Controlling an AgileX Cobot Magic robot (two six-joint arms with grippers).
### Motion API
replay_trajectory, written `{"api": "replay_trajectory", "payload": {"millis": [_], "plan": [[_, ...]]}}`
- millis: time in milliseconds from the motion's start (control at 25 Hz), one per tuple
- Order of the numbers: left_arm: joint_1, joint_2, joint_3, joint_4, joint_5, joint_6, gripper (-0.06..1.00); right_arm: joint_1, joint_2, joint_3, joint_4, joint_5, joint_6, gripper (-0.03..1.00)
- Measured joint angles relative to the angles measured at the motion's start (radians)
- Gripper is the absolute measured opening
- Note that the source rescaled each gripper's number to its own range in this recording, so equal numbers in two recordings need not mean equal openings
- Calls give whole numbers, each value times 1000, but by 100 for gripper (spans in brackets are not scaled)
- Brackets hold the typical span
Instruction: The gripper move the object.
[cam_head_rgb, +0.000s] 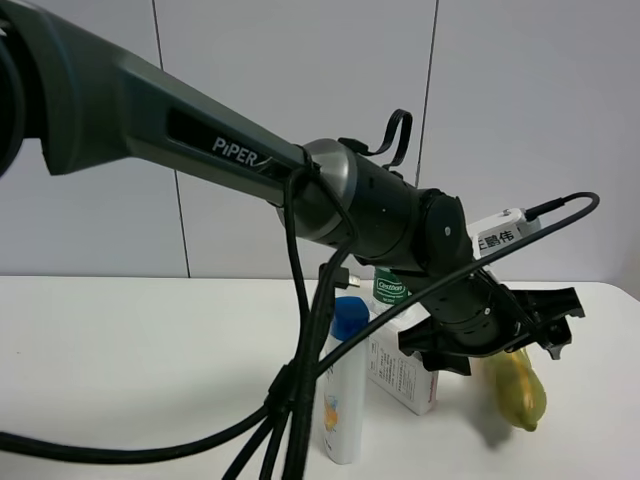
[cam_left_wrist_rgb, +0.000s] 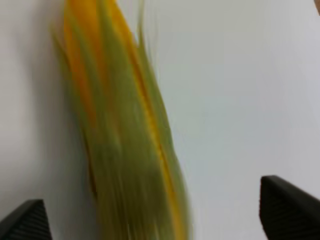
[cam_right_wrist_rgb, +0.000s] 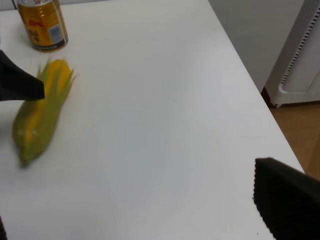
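Observation:
The yellow-green ear of corn (cam_head_rgb: 518, 390) is dropping onto the white table at the right. My left gripper (cam_head_rgb: 497, 335), on the black PiPER arm, reaches across and hovers just above it, open. In the left wrist view the corn (cam_left_wrist_rgb: 125, 140) is blurred between the gripper's (cam_left_wrist_rgb: 157, 220) two spread fingertips (cam_left_wrist_rgb: 290, 210), which do not touch it. The right wrist view shows the corn (cam_right_wrist_rgb: 40, 115) from a distance, spiky leaf tips toward a can, with a black part of the left gripper (cam_right_wrist_rgb: 20, 82) beside it. My right gripper (cam_right_wrist_rgb: 145, 225) is open and empty, away from the corn.
A white blue-capped bottle (cam_head_rgb: 345, 390), a white box (cam_head_rgb: 400, 365) and a green-labelled bottle (cam_head_rgb: 390, 285) stand left of the corn. A yellow drink can (cam_right_wrist_rgb: 42, 25) stands beyond the corn. The table's edge (cam_right_wrist_rgb: 260, 95) borders a white cabinet (cam_right_wrist_rgb: 300, 55).

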Motion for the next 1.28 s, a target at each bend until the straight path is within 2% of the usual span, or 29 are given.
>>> {"api": "replay_trajectory", "payload": {"millis": [400,560,720,960,1080,1280], "plan": [[0,-65,-1,16,13,-17,70,0,0,0,0,0,0,100],[0,-146,-1,68,12,5,70,0,0,0,0,0,0,100],[0,-256,-1,158,14,92,70,0,0,0,0,0,0,100],[24,-403,-1,270,73,298,69,0,0,0,0,0,0,100],[76,-452,-1,303,135,375,69,0,0,0,0,0,0,100],[213,-500,-1,310,249,433,69,0,0,0,0,0,0,100]]}}
